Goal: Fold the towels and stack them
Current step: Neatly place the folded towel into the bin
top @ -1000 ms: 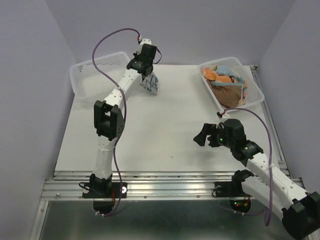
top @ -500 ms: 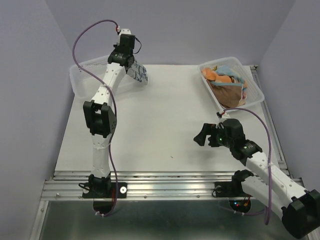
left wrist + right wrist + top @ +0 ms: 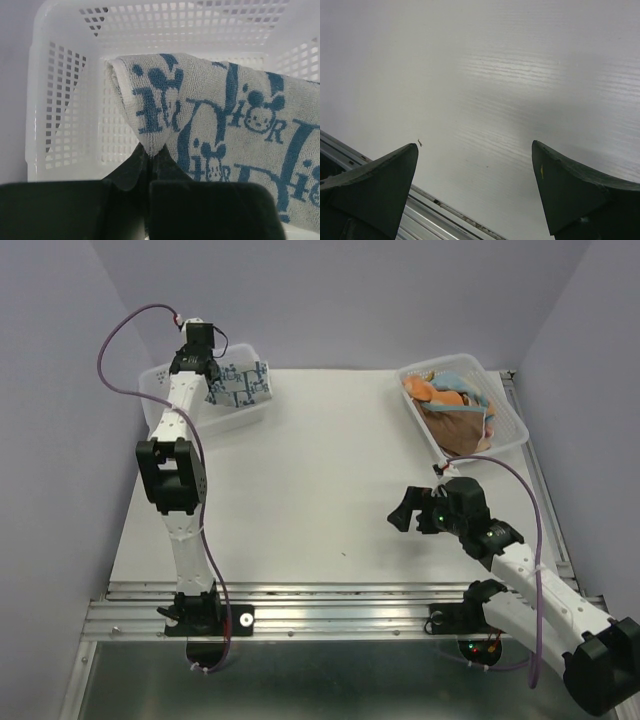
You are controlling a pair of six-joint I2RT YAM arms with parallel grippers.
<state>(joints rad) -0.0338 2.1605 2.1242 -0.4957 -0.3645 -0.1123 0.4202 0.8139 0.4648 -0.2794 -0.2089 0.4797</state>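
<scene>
Towel (image 3: 240, 383) carried leftward — above the basket (image 3: 65, 115).

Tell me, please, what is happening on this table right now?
The left gripper is shut on a corner of a blue-and-white printed cloth towel, holding it over the white perforated plastic basket at the far left. Whether the towel touches the basket floor is unclear. The right gripper hangs open above the bare white table near the front, holding nothing. A second white perforated basket at the far right contains a heap of unfolded towels in orange, light blue and brown.
</scene>
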